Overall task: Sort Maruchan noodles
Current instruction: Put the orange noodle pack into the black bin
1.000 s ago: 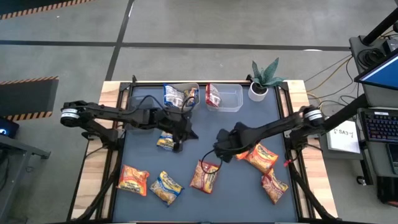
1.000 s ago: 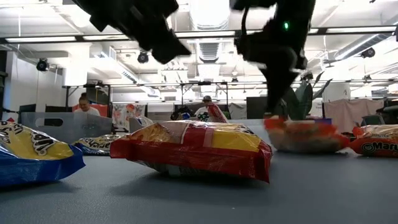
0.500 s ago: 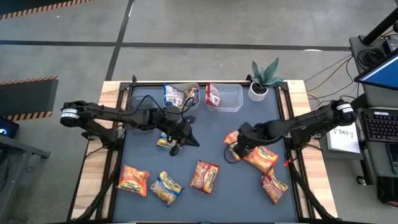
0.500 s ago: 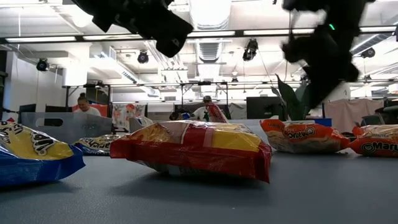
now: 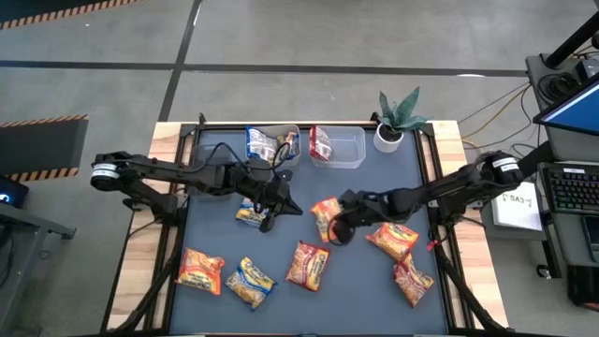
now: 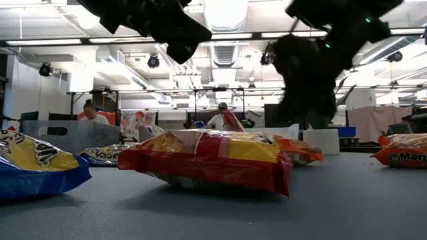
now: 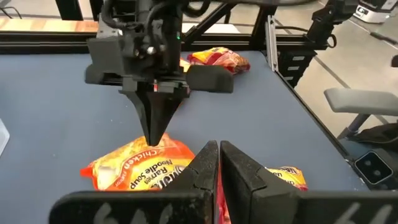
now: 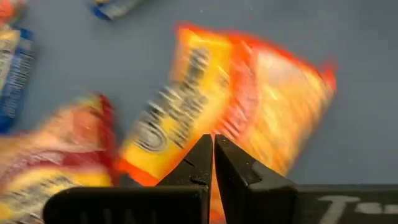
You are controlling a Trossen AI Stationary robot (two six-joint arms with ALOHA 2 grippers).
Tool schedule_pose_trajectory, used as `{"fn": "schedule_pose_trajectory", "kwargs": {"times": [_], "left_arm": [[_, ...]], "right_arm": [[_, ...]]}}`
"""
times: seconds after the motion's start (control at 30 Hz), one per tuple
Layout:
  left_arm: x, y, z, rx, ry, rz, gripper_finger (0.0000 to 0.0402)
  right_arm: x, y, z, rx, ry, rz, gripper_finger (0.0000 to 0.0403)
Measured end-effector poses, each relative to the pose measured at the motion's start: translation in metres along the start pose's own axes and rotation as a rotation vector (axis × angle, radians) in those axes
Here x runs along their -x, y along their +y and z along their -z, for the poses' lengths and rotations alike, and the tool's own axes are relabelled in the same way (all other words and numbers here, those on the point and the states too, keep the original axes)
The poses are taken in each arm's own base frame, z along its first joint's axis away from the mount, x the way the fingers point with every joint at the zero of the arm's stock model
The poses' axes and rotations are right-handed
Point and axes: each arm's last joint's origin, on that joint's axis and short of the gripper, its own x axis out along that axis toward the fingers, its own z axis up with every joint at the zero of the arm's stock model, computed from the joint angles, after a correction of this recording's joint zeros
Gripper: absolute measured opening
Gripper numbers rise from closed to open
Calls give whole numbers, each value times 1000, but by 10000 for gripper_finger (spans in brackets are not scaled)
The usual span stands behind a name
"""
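The right gripper (image 5: 339, 231) has its fingers pressed together, gripping nothing, their tips at the edge of an orange-yellow crinkly plastic noodle packet (image 5: 325, 217) lying on the grey worktop (image 5: 365, 300). The left gripper (image 5: 270, 221), fingers likewise closed and empty, hangs just beside a yellow-and-blue packet (image 5: 249, 214).

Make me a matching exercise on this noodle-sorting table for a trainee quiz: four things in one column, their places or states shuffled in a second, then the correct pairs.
Things:
1. right gripper
2. left gripper
3. potted plant
4. yellow-and-blue noodle packet

Places or states:
A. at the table's far right corner
B. shut, just above the orange packet at mid-table
C. lying flat near the front edge, left of centre
D. shut, above the packet by the tubs, holding nothing

Pairs: 1-B, 2-D, 3-A, 4-C
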Motion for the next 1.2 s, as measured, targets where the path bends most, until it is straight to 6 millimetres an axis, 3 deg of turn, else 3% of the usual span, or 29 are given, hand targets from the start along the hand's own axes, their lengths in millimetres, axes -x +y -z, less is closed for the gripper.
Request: {"fn": "schedule_pose_trajectory", "kwargs": {"times": [0.27, 0.53, 0.67, 0.77, 1.0, 1.2], "left_arm": [[-14, 7, 11, 125, 45, -97, 0], [-42, 14, 39, 574, 141, -128, 0], [-57, 13, 53, 710, 188, -119, 7], [-64, 15, 60, 781, 205, -132, 28], [-68, 16, 57, 858, 143, -134, 107], [-70, 17, 57, 940, 100, -197, 186]], "right_arm": [[4, 0, -17, 177, -16, 40, 8], [19, -15, -28, 324, 16, 134, 8], [22, -18, -27, 377, 46, 100, 8], [16, -15, -23, 380, 32, 43, 8], [2, -8, -1, 397, 91, -10, 8], [-9, -16, 12, 361, 146, 35, 8]]}}
